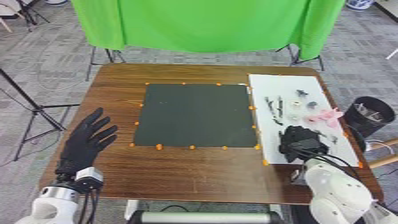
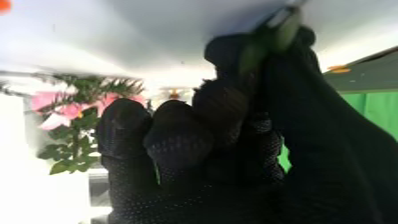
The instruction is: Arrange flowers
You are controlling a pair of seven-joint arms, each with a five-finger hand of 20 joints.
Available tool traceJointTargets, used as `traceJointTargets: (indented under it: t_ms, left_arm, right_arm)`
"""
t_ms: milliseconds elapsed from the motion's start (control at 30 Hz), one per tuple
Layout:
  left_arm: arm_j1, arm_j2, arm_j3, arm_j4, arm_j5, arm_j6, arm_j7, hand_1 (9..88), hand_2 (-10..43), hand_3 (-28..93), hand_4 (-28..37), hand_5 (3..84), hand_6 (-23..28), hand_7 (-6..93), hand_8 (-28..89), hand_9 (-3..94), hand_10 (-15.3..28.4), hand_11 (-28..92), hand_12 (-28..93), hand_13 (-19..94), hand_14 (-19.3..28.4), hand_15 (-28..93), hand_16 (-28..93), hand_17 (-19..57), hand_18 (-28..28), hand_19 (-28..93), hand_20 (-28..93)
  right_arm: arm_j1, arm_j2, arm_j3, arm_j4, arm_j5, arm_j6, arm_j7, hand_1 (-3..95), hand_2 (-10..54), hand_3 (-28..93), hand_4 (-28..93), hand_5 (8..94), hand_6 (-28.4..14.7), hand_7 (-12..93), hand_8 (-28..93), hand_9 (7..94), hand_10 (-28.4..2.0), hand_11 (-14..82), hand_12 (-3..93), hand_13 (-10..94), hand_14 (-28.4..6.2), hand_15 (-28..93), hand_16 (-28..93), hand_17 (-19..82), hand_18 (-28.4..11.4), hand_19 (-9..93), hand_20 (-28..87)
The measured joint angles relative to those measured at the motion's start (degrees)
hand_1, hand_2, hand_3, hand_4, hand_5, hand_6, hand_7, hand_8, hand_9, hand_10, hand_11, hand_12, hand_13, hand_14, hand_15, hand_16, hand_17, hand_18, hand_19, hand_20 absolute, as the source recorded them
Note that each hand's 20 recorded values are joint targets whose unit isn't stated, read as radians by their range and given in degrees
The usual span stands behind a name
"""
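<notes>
From my head view, the light is bright and fairly even; I can't pin down its source. The desk (image 1: pixel 115 107) carries a soft sheen near its front, the dark mat (image 1: pixel 197 115) returns hardly any glare, and the white sheet (image 1: pixel 268 82) looks pale and washed out. My right robot hand (image 1: pixel 300 142) drops into near-black, its folds hard to read. My wrist view is harsher: beyond the pink flowers (image 2: pixel 73 107), glare burns to plain white, while broad grey shading crosses the pale surface between brighter bands. The green-and-white item (image 2: pixel 286 32) at the fingertips is smeared by blur.
</notes>
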Motion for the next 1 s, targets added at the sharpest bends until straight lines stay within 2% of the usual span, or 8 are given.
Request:
traceJointTargets:
  t_ms: [433, 1000]
  left_arm:
    - [0.0, 0.08, 0.03, 0.02, -0.08, 0.10, 0.03, 26.9, -8.8, 68, -24.3, 25.4, 2.4, 22.0, -11, 24.0, 11.6, 19, 16, 23, 16.2, 31, 0, -8.5, 22.2, 43, 10]
    - [0.1, 0.45, 0.00, -0.04, -0.16, 0.44, 0.40, 26.8, -8.8, 68, -24.3, 25.4, 2.4, 21.8, -11, 24.0, 11.5, 19, 16, 23, 16.2, 31, 0, -8.6, 22.2, 43, 10]
  right_arm:
    - [-1.0, -0.1, 0.3, 0.0, 1.4, 0.6, -0.8, 21.6, 5.6, 93, -1, 67.2, 3.3, 64, 29, 80.1, -9.4, 70.8, 45.5, 78, -8.3, 85, 33, 48, -19.7, 93, 67]
    - [3.3, 0.6, -0.1, -1.1, 3.1, 4.3, -0.4, 22.3, 4.2, 93, 1, 69.0, 1.4, 62, 31, 81.1, -9.8, 70.9, 47.8, 79, -8.9, 86, 34, 49, -20.7, 93, 71]
